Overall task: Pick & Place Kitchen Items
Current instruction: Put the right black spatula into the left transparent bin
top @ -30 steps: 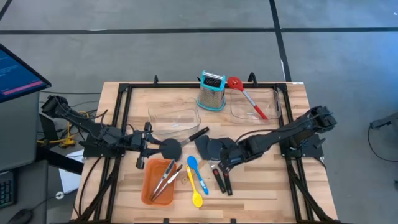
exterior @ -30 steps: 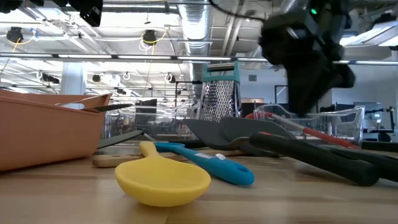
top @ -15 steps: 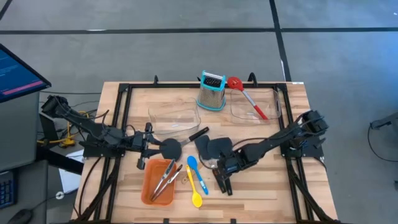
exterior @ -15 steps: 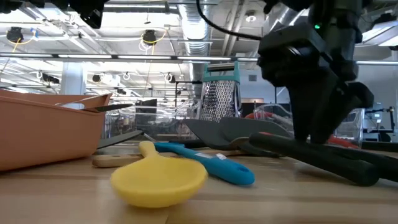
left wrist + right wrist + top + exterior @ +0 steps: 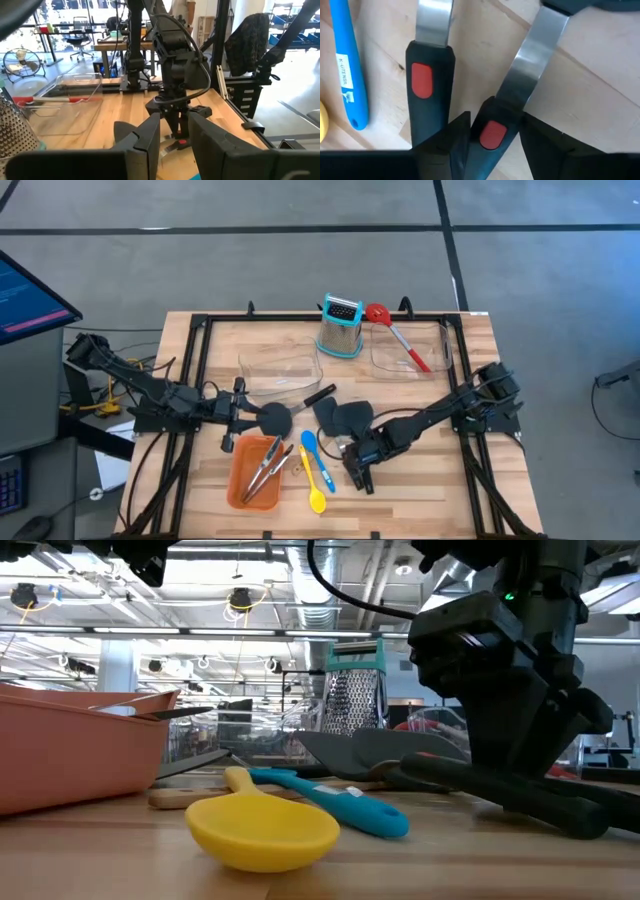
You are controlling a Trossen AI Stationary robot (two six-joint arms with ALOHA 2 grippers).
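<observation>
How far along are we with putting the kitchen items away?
Done: steel tongs lie in the orange rectangular tray, and a red slotted spoon sits in a clear plastic bin. In hand: the right gripper straddles a black-handled spatula; the left gripper is empty. Left: the blue spoon, yellow spoon, round black tool and second black-handled spatula.

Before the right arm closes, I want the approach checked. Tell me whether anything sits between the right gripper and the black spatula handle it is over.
Nothing visible does. The right gripper has its fingers on either side of one black spatula handle. The second black handle lies close beside it, outside the fingers. The blue spoon lies farther off.
</observation>
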